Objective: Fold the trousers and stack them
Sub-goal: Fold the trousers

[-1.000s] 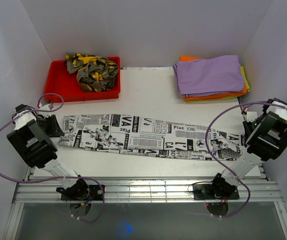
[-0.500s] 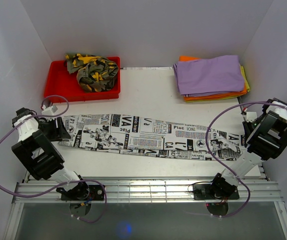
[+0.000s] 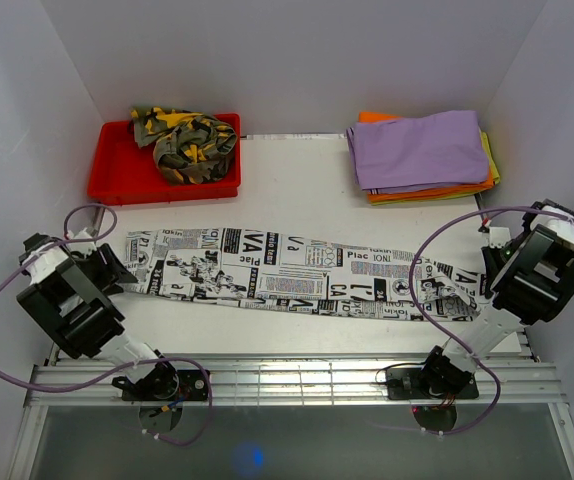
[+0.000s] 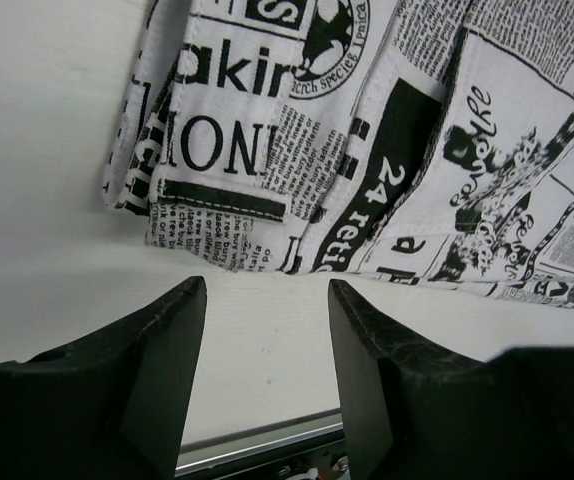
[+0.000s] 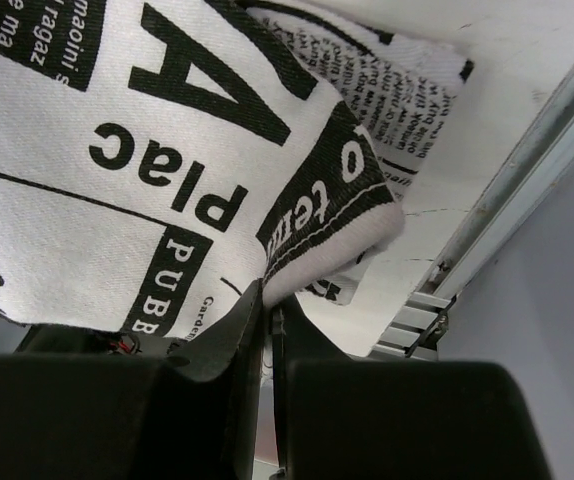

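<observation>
Newspaper-print trousers (image 3: 297, 272) lie stretched flat across the table from left to right. My left gripper (image 3: 117, 272) is open, just off their left end; in the left wrist view the trousers (image 4: 367, 150) lie beyond my empty gripper (image 4: 267, 300). My right gripper (image 3: 487, 268) is shut on the right end of the trousers; in the right wrist view the hem (image 5: 337, 210) is pinched in the closed gripper (image 5: 265, 300). A stack of folded clothes (image 3: 422, 155), purple on top, sits at the back right.
A red tray (image 3: 117, 170) at the back left holds crumpled camouflage trousers (image 3: 187, 142). White walls enclose the table on three sides. A metal rail (image 3: 287, 385) runs along the near edge.
My left arm has shifted slightly, its gripper drawing back a little from the trousers' left end. The right arm and the trousers stay as they were.
</observation>
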Controlling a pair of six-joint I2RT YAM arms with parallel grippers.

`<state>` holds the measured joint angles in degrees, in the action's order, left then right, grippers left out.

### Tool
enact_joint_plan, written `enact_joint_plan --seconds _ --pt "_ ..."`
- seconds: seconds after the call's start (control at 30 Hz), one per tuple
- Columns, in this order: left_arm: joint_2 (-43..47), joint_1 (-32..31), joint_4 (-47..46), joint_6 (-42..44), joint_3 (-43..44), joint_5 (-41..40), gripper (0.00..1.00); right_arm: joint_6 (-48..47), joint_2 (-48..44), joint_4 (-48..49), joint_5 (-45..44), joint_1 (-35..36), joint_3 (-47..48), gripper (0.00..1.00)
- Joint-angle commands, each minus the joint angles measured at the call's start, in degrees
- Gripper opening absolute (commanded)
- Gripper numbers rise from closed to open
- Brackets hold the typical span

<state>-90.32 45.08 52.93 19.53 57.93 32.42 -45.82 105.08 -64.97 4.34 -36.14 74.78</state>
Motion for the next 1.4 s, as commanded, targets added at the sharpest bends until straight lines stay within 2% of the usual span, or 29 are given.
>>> enact_joint_plan --seconds 0.0,0.13,0.3,0.47,0.67,0.83,1.03,1.07,1.2,1.37 --pt "-1.95 0.10 -3.44 -4.76 1.92 3.17 0.62 -1.72 -2.60 -1.13 0.76 -0.07 -1.66 0.08" --pt "-3.89 0.10 -4.85 -6.96 1.40 3.35 0.60 -1.90 -2.07 -1.30 0.67 -0.07 -1.75 0.08" --pt "-4.16 0.10 -6.43 -8.98 -0.62 3.08 0.62 -2.08 -1.28 -1.65 0.32 -0.07 -0.70 0.08" --pt "-1.53 0.01 -6.17 -8.72 -3.09 2.82 0.62 -2.17 -0.40 -2.44 0.14 -0.07 0.10 0.08" --pt "0.06 0.18 -5.20 -9.25 -2.12 -2.71 0.65 -2.17 -0.05 -2.79 0.41 -0.07 0.80 0.08" --pt "-0.99 0.36 -7.39 -11.70 -2.82 -0.27 0.66 -2.34 0.04 -2.71 0.32 -0.07 0.28 0.08" --pt "-2.75 0.36 -10.38 -14.43 -2.30 0.53 0.49 -2.69 0.30 -2.44 -0.29 -0.07 0.36 0.08" --pt "-2.40 0.36 -10.74 -14.69 -2.12 0.71 0.42 -2.69 0.30 -2.53 -0.38 -0.07 0.54 0.08" --pt "-0.82 0.36 -10.83 -15.05 -0.89 2.03 0.29 -2.87 0.57 -2.62 -0.56 -0.07 0.98 0.08" --pt "0.67 0.36 -9.95 -14.78 0.69 2.73 0.16 -2.87 0.83 -2.53 -0.82 -0.16 1.24 0.08"
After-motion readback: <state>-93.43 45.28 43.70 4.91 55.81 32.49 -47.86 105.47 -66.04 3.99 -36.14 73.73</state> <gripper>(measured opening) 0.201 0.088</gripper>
